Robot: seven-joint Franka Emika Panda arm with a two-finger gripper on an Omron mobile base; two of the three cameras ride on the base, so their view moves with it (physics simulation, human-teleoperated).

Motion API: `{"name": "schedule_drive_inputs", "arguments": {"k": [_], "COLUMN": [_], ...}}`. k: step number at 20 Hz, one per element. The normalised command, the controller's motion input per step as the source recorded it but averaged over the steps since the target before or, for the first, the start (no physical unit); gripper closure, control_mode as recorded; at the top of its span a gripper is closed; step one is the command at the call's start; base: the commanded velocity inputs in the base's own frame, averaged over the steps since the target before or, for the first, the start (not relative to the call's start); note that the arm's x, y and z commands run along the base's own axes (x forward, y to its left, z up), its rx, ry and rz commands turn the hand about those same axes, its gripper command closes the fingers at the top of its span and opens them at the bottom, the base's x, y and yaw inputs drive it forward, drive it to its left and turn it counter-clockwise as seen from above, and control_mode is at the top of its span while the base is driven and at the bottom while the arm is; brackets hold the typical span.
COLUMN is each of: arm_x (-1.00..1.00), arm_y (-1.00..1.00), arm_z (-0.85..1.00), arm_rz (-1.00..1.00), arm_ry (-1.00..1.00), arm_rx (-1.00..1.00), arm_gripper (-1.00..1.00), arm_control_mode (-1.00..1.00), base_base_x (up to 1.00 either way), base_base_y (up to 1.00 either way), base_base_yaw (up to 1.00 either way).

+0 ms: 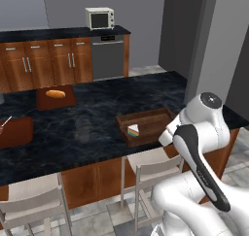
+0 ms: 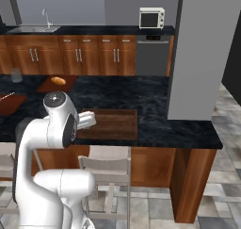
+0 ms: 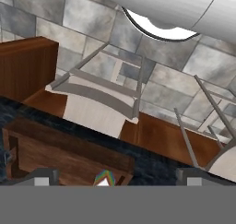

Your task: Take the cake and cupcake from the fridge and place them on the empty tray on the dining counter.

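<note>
The cake (image 1: 133, 130), a rainbow-striped wedge with white frosting, lies in the near left corner of the brown wooden tray (image 1: 154, 117) on the dining counter (image 1: 87, 128). My gripper (image 3: 117, 178) hangs open just above the tray (image 3: 60, 154), holding nothing. In the hand view the cake's tip (image 3: 105, 177) peeks up between the two fingertips. From the right base view my white hand reaches over the tray (image 2: 115, 124), and my arm hides the cake there. The cupcake and the fridge are out of view.
A flat board with a bread loaf (image 1: 56, 96) and another brown board (image 1: 14, 130) lie further left on the counter. Stools (image 1: 151, 167) stand below its front edge. A wide grey column (image 2: 197, 53) rises at the counter's right end.
</note>
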Motion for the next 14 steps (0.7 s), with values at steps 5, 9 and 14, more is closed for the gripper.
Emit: {"name": "schedule_drive_inputs", "arguments": {"k": [5,9,14], "arm_x": [0.0,0.0,0.0], "arm_y": [0.0,0.0,0.0], "arm_z": [0.0,0.0,0.0], "arm_rz": [0.0,0.0,0.0], "arm_ry": [0.01,0.0,0.0], "arm_rx": [0.0,0.0,0.0], "arm_gripper": [-1.0,-1.0,-1.0], "arm_control_mode": [1.0,1.0,1.0], "base_base_x": [-0.03,-0.23,-0.25], "base_base_y": [-0.01,-0.01,-0.02], "base_base_yaw": [0.03,0.18,0.26]}}
